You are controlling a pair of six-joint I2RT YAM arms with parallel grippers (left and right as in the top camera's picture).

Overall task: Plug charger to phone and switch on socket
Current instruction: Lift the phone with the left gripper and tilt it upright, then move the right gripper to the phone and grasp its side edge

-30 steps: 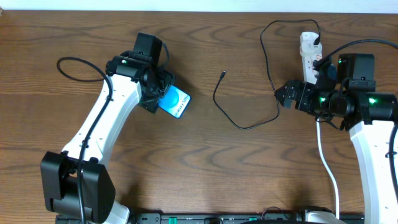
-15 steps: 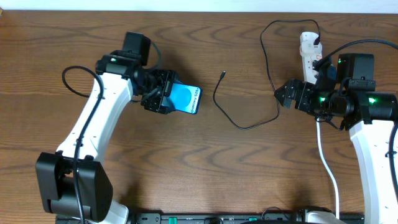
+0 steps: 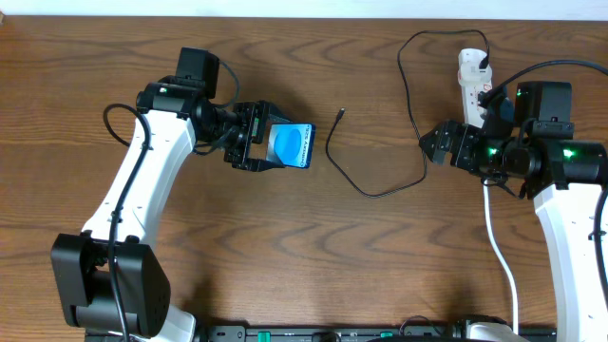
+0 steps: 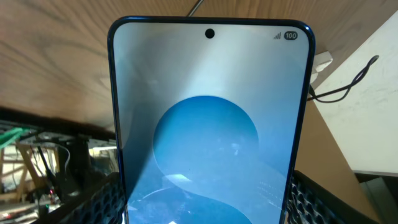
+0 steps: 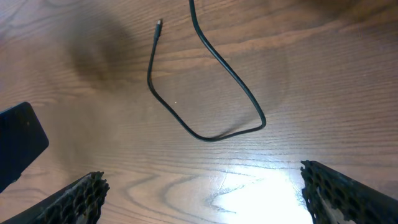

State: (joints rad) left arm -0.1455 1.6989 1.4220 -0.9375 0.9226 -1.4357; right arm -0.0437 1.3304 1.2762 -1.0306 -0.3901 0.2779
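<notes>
- Table (image 3: 313,275): brown wood-grain surface. The white left arm (image 3: 142,209) and right arm (image 3: 570,237) reach in from its near edge.
- Left gripper (image 3: 266,148): clamped on one short end of the phone (image 3: 293,147), left of the table's centre. In the left wrist view its ribbed fingers (image 4: 104,202) flank the phone (image 4: 208,124) at the lower corners of the frame.
- Phone: screen lit blue. The free end carries the "Galaxy S25" text and points toward the charger's connector tip (image 3: 340,114). It is raised off the wood.
- Right gripper (image 3: 435,144): jaws spread wide and holding nothing, at the table's right side. In the right wrist view only bare wood lies between its fingers (image 5: 202,177).
- Charger (image 3: 370,193): thin black cable lying loose in a loop (image 5: 214,137) between the two grippers. The connector tip is near the phone but apart from it. The cable runs on to the far edge and round to its plug (image 3: 485,65) at the socket's far end.
- Socket (image 3: 469,81): white strip at the far right, partly hidden by the right arm. A thick white cord (image 3: 499,247) runs toward the near edge.
</notes>
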